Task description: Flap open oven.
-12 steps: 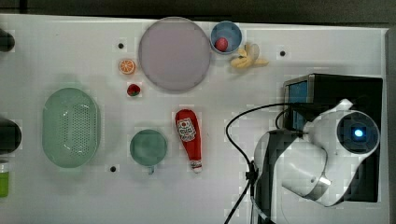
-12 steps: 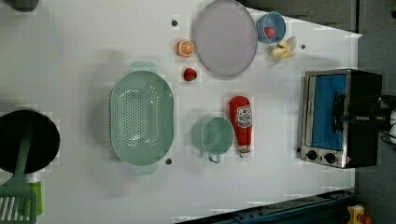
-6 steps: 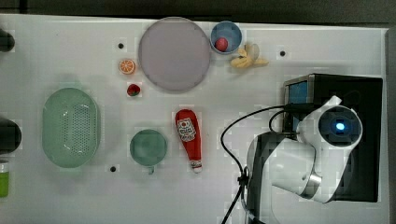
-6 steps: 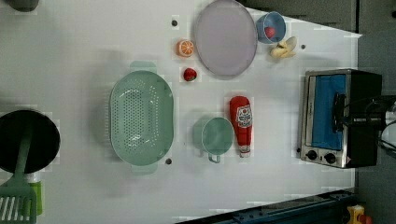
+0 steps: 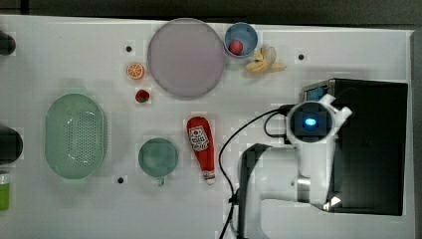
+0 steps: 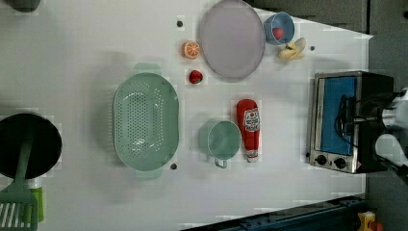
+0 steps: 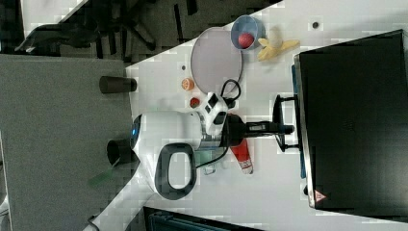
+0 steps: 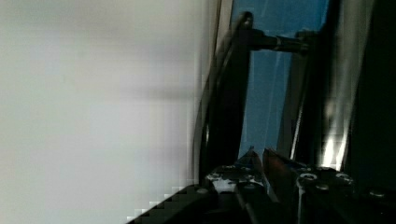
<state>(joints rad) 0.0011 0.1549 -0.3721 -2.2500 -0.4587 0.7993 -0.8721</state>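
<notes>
Starting with the top view: the oven (image 5: pixel 370 144) stands at the table's (image 5: pixel 74 209) right end, its front largely covered by the white arm (image 5: pixel 308 149).

Left view: the blue glass door (image 6: pixel 337 115) sits flush in the silver frame, upright and closed; opening not yet begun, on this evidence.

Right view: the gripper (image 7: pixel 284 128) reaches steeply down toward the oven front and sits at the black bar handle (image 7: pixel 278 123), apparently threaded through or against it.

Wrist view: handle bar and blue glass lie close ahead; the fingers (image 8: pixel 275 168) appear drawn nearly together, though I cannot tell whether they clamp anything.

Judgement: approach complete, pull-down outstanding.
</notes>
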